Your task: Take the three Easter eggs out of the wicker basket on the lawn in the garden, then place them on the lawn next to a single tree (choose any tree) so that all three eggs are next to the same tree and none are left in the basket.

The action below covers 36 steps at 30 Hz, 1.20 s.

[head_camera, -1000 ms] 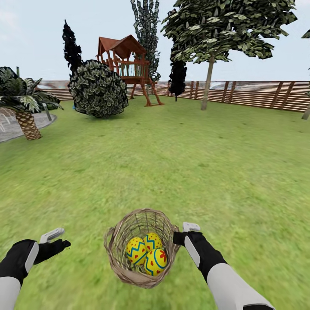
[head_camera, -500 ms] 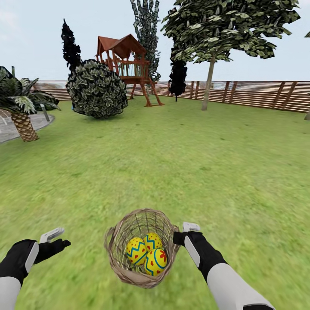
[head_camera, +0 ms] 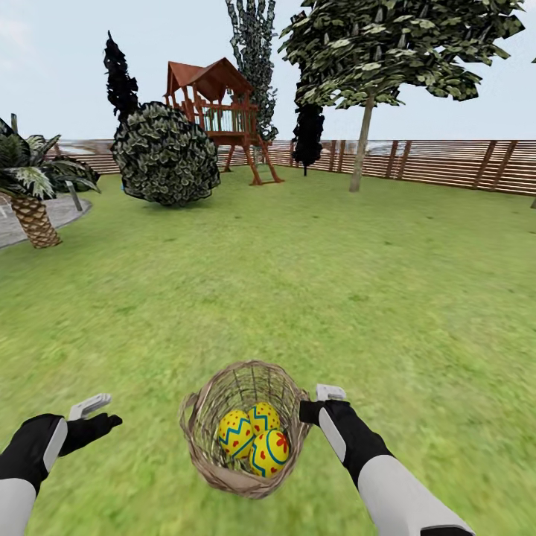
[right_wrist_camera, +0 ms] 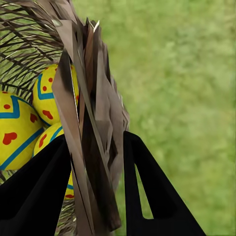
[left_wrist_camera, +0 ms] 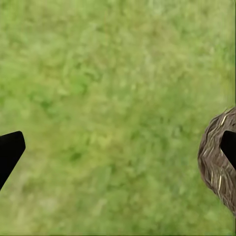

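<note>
My right tool (right_wrist_camera: 93,162) is clamped on the wicker basket (head_camera: 242,426) rim, basket held over the lawn (head_camera: 313,283). All three Easter eggs (head_camera: 253,439) inside (touching). Left tool (head_camera: 93,418) spread wide, holding nothing. Tree (head_camera: 362,134) far ahead by the fence (head_camera: 447,162).

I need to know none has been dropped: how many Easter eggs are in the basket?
3, all inside the wicker basket: one egg on the left, one at the back, one at the front right. The right gripper clamps the rim.
</note>
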Available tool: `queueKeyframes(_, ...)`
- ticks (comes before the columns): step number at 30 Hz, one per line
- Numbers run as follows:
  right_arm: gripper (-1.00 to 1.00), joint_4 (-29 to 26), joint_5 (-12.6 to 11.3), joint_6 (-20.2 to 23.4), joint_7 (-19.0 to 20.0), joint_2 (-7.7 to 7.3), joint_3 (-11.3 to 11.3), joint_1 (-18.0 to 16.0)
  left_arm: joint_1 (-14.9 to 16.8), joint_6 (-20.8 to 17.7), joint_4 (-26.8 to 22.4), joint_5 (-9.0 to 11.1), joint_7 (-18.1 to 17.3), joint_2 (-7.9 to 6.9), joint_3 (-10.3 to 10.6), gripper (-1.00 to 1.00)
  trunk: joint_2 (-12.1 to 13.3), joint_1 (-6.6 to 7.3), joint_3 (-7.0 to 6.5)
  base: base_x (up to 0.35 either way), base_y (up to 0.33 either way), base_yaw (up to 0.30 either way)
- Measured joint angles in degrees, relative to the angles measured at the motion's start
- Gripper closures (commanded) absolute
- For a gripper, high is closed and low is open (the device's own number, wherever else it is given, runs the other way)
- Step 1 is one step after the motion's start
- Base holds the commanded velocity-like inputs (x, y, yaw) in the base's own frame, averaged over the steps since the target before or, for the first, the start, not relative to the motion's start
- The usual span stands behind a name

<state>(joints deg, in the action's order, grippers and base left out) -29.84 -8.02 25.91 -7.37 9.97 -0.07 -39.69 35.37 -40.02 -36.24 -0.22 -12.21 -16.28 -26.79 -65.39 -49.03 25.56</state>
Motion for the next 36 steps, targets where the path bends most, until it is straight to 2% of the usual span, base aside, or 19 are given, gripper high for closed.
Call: queueKeyframes(36, 1.00, 0.0, 0.0, -0.1, 0.0, 0.00, 0.1, 0.0, 0.0, 0.0, 0.0, 0.0, 0.1, 0.17, 0.0, -1.00, 0.0, 0.00, 0.00, 0.323, 0.000, 0.000)
